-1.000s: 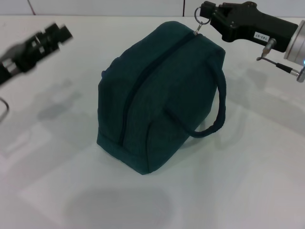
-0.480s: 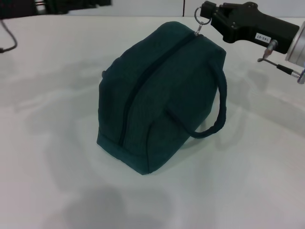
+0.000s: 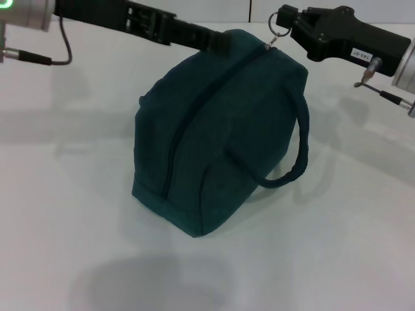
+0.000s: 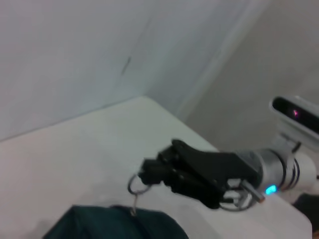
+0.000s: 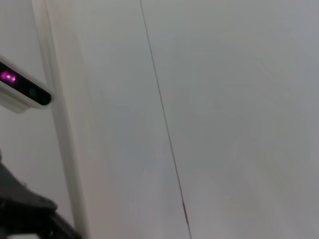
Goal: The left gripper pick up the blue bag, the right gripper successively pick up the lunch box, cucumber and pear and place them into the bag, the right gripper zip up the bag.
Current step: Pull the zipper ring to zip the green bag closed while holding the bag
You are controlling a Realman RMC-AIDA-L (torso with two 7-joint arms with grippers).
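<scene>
Large dark teal-blue fabric bag (image 3: 214,129) stands upright on the white desk (image 3: 78,214), near the middle of the head view. Zipper runs closed along the ridge from the near low end up to the far top end. One loop handle (image 3: 288,152) hangs out on the robot's right side of the bag. No logo readable from here.

Silver ring pull (image 3: 278,24) sits at the far top end of the zipper, standing up above the fabric. In the left wrist view the same ring (image 4: 135,185) hangs from the tip of the opposite claw, a thin link dropping to the bag's top edge (image 4: 114,224).

Right gripper (image 3: 285,19), black two-fingered claw on a black arm with silver wrist, reaches in from the right at the bag's far top corner; its jaws are pinched on the silver ring pull. A small white label (image 3: 355,49) sits on the claw's body; characters too small to read.

Left gripper (image 3: 217,43), black claw on a black arm with a silver wrist section, extends in from the far left, its tip touching or just over the bag's top edge at the far left side. Cannot tell whether its jaws are released or clenched. A green light shows at the wrist (image 3: 5,4).

Right wrist view shows only a pale wall, a magenta light (image 5: 9,77) and a dark gripper part at the lower left.
</scene>
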